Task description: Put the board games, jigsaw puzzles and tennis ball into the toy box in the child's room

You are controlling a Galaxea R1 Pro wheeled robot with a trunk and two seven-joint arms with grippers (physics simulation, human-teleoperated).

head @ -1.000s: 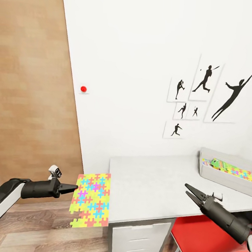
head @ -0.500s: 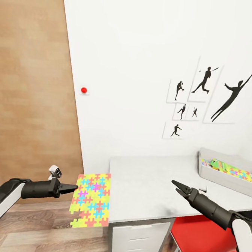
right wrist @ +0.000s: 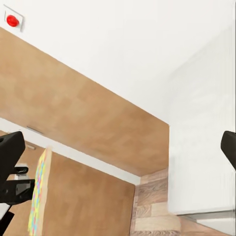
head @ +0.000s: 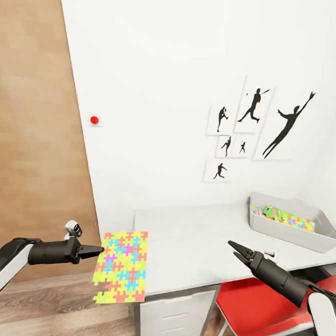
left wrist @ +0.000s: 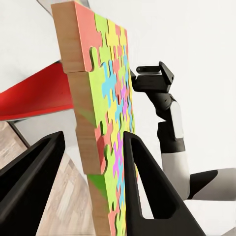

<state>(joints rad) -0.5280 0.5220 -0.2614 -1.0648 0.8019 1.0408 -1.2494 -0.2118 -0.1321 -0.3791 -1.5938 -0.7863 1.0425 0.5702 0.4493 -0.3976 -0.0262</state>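
1. Black left fingers (head: 98, 251) clamp the jigsaw puzzle (head: 121, 267) by its edge, just off the desk (head: 192, 245) end.
2. Right fingers (head: 236, 250) hover apart over the desk, empty.
3. Toy box (head: 289, 231) sits at the desk's far right.

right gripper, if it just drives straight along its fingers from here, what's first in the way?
Probably the jigsaw puzzle held in the left gripper. The right gripper is open above the table and points across it towards that panel, which sits low in its wrist view; depth is unclear, so it might pass just above it to the wood-panelled wall.
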